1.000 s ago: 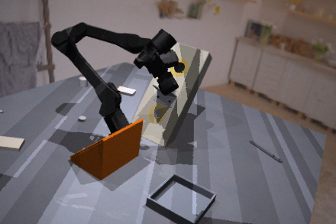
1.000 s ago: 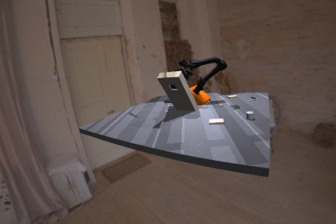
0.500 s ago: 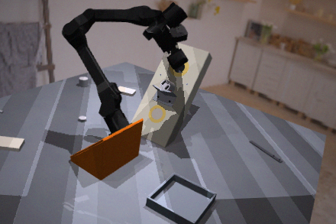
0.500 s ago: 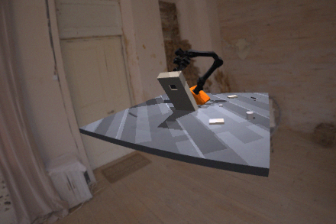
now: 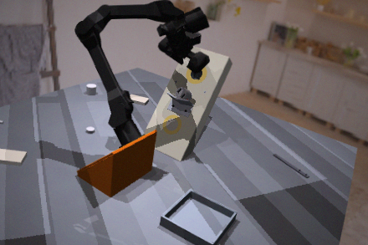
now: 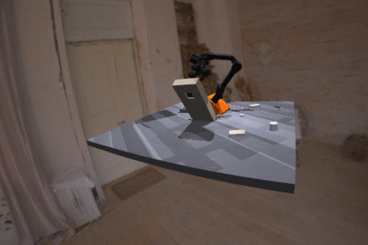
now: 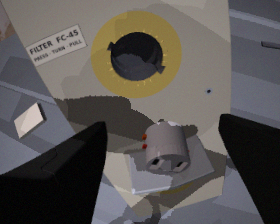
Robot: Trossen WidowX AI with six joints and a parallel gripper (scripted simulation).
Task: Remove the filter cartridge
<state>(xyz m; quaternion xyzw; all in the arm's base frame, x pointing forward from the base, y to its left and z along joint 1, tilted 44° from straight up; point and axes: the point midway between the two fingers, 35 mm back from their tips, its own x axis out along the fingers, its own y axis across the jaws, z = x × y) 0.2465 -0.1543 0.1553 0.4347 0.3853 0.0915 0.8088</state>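
The filter cartridge (image 5: 182,94) (image 7: 166,145), a grey cylinder with two dark slots on its end and red marks on its side, is out of the panel's opening. It is at a small grey ledge (image 5: 177,109) (image 7: 201,167) low on the tilted cream panel (image 5: 211,79) (image 6: 201,107) (image 7: 201,30); whether it rests there is unclear. The round opening (image 7: 136,56) inside the upper yellow ring (image 7: 102,55) is empty. My gripper (image 5: 188,61) (image 7: 164,125) is open, its fingers wide apart above the cartridge and not holding it. The blue-grey tray (image 5: 176,226) is empty, at the front.
An orange wedge (image 5: 131,163) (image 6: 222,107) stands between the arm's base and the tray. A lower yellow ring (image 5: 171,125) marks the panel. A dark rod (image 5: 290,165) lies on the right. Small pale blocks and a white cylinder (image 5: 91,89) (image 6: 273,126) lie behind and left.
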